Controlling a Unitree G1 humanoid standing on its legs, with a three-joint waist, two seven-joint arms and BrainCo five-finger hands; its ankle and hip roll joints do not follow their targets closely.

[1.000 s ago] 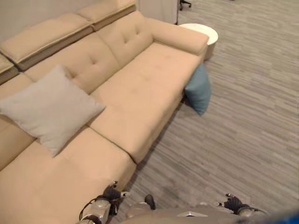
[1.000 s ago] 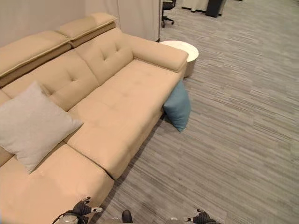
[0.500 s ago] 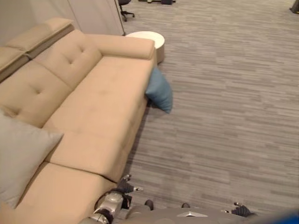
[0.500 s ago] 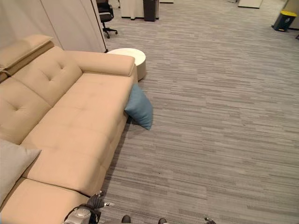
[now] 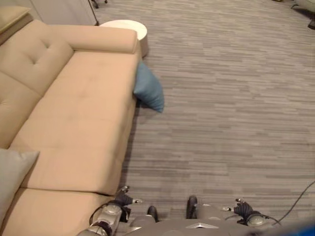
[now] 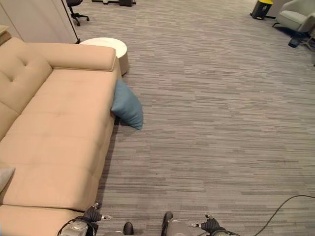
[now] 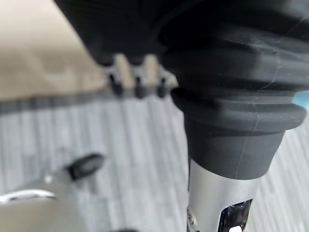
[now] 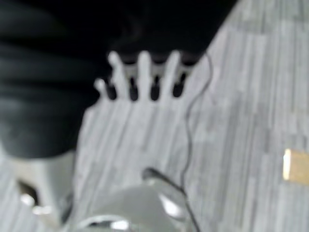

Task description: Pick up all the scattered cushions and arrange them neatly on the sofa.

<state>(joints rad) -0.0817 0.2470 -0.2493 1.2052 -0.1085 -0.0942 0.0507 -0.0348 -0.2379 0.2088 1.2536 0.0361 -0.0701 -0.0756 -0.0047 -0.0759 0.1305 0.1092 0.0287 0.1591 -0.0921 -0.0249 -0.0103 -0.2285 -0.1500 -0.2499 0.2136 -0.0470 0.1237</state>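
Hanging low, both hands (image 5: 123, 199) (image 5: 242, 210), fingers relaxed, empty.

The view swung right along the sofa (image 5: 74, 113); the grey cushion (image 5: 12, 172) slid to the edge (the things themselves never moved).

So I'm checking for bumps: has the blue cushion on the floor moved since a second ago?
No. The blue cushion leans against the sofa front just below the armrest, near the round white table, as before. Only the robot moved.
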